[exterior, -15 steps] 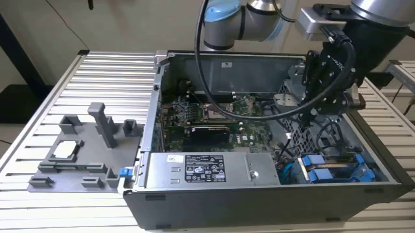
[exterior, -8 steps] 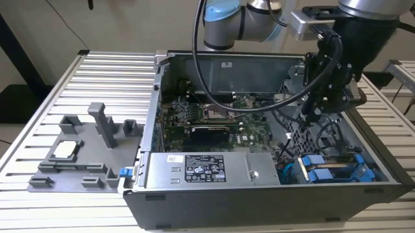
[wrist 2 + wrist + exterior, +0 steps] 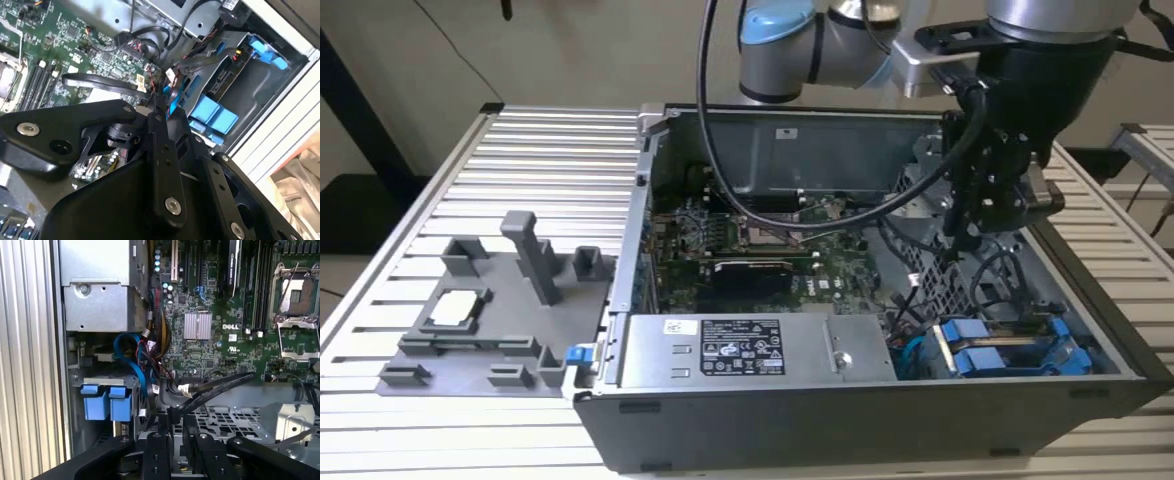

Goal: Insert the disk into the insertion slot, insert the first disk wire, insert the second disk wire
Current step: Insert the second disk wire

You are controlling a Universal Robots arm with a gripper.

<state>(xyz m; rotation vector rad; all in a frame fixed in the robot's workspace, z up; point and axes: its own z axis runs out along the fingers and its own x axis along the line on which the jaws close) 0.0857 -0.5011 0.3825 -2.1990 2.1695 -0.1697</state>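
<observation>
Your fingers (image 3: 156, 455) pinch a black wire (image 3: 220, 385) over the perforated panel behind the drive cage; the blue-framed disk (image 3: 983, 360) sits in that cage's insertion slot (image 3: 272, 87).

The computer case (image 3: 854, 420) stands on the table (image 3: 547, 140). A fixture tray (image 3: 467, 330) lies beside it, at the exterior view's left. Inside, the power-supply box (image 3: 747, 350) lines the near wall, with the motherboard (image 3: 761, 250) behind it. The disk (image 3: 987, 355) sits in the insertion slot (image 3: 270, 92) at the near corner, at the exterior view's right. The gripper (image 3: 172, 422) hangs over the perforated panel behind the drive cage (image 3: 225, 420), clamped on a wire (image 3: 215, 387).
</observation>
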